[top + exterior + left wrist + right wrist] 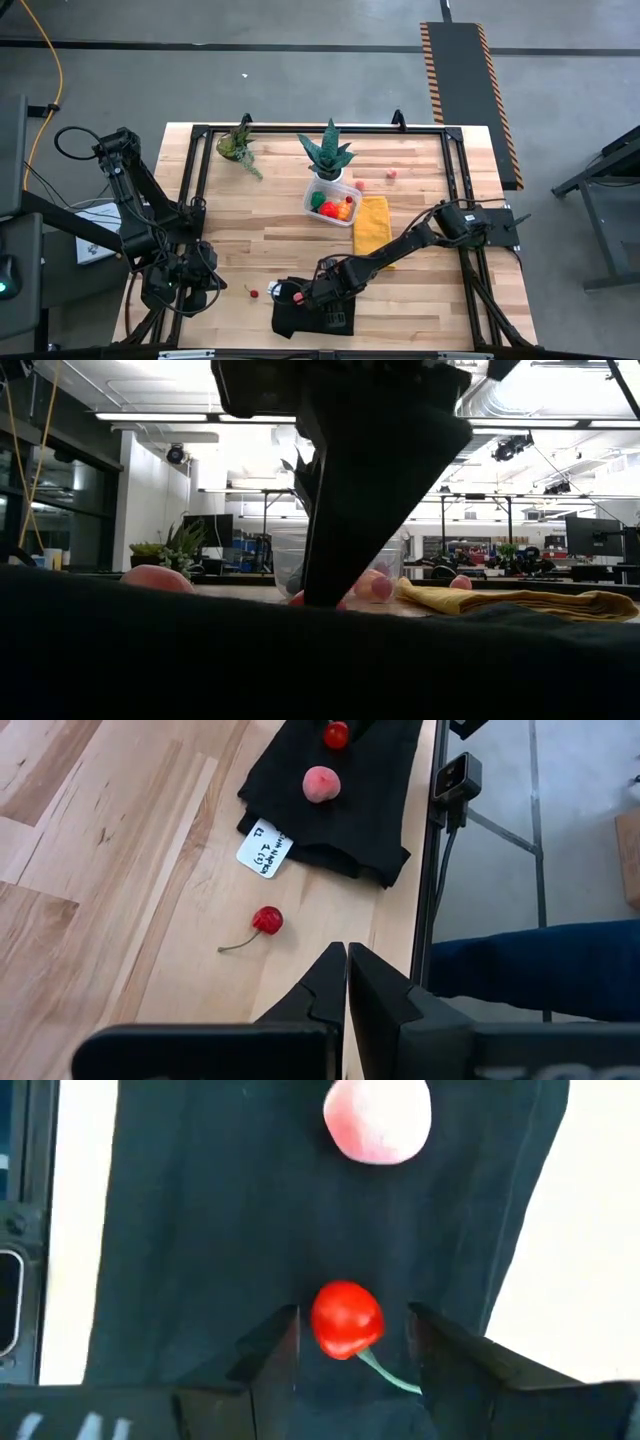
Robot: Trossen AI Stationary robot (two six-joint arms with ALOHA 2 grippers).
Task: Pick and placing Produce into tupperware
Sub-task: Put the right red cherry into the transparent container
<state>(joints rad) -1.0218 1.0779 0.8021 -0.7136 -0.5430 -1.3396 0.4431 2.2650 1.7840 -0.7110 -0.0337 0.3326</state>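
On a black cloth near the table's front edge lie a red cherry and a pink peach. My right gripper points down over the cloth, open, one finger on each side of the cherry with a gap on both sides. A second cherry, with its stem, lies on the bare wood left of the cloth. The clear tupperware stands at mid-table with red, orange and green produce inside. My left gripper waits shut at the front left, above the wood.
A yellow cloth lies right of the tupperware. A potted plant stands just behind it and another plant at the far left. Two small produce pieces lie behind the yellow cloth. A person's blue sleeve shows beyond the table edge.
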